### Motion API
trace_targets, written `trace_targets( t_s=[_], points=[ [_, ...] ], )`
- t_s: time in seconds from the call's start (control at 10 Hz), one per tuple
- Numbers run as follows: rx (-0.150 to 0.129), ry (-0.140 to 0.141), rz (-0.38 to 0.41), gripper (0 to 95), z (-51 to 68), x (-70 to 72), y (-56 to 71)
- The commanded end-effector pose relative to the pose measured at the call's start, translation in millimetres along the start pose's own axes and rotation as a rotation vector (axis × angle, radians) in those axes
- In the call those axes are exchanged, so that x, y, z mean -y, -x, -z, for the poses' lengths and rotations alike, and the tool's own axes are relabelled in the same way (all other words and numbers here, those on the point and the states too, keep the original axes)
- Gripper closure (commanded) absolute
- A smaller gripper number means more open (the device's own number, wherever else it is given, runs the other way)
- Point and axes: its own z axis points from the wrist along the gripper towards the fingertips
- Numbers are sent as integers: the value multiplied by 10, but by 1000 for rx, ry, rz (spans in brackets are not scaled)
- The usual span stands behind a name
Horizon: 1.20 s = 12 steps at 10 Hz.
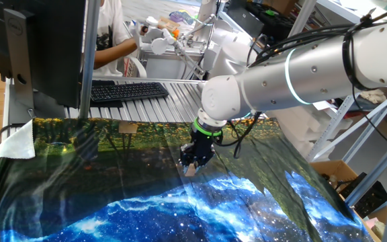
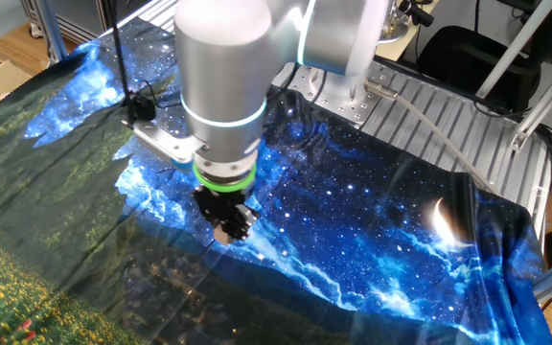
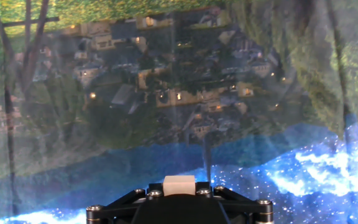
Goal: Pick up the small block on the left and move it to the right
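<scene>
Small block (image 1: 191,171): pale tan cube, pinched between the black fingers of the gripper (image 1: 192,168), lifted off the cloth.

One fixed view: silver arm (image 1: 294,67) w/ lit ring comes in from the right side; gripper points straight down over mid-table. Block sticks out below the fingertips, above the printed cloth (image 1: 79,175) where the dark village print meets the blue starry part. Black keyboard (image 1: 127,90) lies beyond the cloth's far edge, on a ribbed metal surface.

Other fixed view: arm seen from the front, wrist vertical, green ring above gripper (image 2: 223,222). Block (image 2: 222,231) shows as a small tan spot between the fingers, over the blue nebula area of the cloth (image 2: 401,220), approx mid-table, well away from every edge. Can't tell the gap to the cloth here.

Hand view: block (image 3: 179,185) sits centred at the bottom of frame, held between the jaws, top face plain and pale. Black gripper body w/ screws to either side. Below it, cloth (image 3: 166,93) w/ village print, blue band at lower right.
</scene>
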Motion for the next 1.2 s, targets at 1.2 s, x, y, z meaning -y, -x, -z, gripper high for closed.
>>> trace_targets(
  t_s=[1.2],
  points=[
    [13, 30, -25, 950, -336, -228, 0]
  ],
)
